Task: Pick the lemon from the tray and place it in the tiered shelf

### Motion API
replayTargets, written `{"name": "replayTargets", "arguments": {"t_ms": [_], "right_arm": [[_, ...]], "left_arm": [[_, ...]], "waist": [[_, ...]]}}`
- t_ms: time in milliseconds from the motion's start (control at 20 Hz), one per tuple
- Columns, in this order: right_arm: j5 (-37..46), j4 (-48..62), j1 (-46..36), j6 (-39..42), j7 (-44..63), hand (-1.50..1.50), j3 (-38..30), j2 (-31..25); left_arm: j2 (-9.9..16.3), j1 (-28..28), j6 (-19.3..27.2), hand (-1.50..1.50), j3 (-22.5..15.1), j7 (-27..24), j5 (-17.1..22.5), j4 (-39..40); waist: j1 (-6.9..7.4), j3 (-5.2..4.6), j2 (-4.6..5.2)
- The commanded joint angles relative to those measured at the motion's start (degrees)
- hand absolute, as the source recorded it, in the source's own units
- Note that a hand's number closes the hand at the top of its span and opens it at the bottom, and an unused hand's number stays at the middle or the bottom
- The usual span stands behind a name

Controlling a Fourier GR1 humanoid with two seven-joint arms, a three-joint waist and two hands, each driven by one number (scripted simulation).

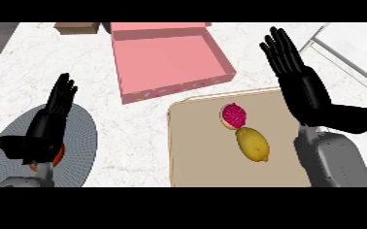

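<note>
While both hands are held open with nothing gripped, the lemon (252,144) is seen lying yellow and oval mid-tray (193,160), touching a cut pink fruit (233,115). Right hand (288,60) hovers past the tray's far right corner; left hand (52,116) over a grey plate (82,140). Pink box (168,60) sits open on the worktop (57,58).

Bright, even light falls across the white marbled surface (136,121). Shadows are soft and faint, with no glare. The lemon (253,144) on the tan tray (208,165) shows a gentle highlight. The black robot hands look flat, with little shading.
</note>
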Motion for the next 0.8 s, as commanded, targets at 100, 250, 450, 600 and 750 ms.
{"name": "replayTargets", "arguments": {"t_ms": [100,250,450,600,750], "right_arm": [[10.3,2.3,0.8,-6.3,0.5,1.50,5.0,2.6],[21.3,-1.9,0.6,-15.1,7.4,1.50,14.0,6.9],[38.2,2.9,8.1,-32.3,8.4,1.50,4.3,-1.7],[46.3,-2.3,16.3,-37.5,12.9,-1.50,18.6,9.6],[55.0,-5.7,21.2,-39.8,20.4,-1.50,26.9,11.0]], "left_arm": [[3.8,1.5,-3.1,0.00,2.9,5.2,1.1,2.9],[6.9,2.8,-4.1,0.00,5.4,7.7,1.9,6.9],[4.9,4.7,-3.4,0.00,4.7,7.9,2.8,6.8],[5.0,2.7,-5.3,0.00,4.8,8.6,3.2,9.2],[7.1,3.3,-7.5,0.00,6.0,11.9,5.0,6.1]], "waist": [[2.15,-0.72,-1.88],[2.23,-0.84,-2.08],[-0.72,-1.12,-2.40],[0.35,-0.87,-2.16],[0.97,-0.82,-2.29]]}}
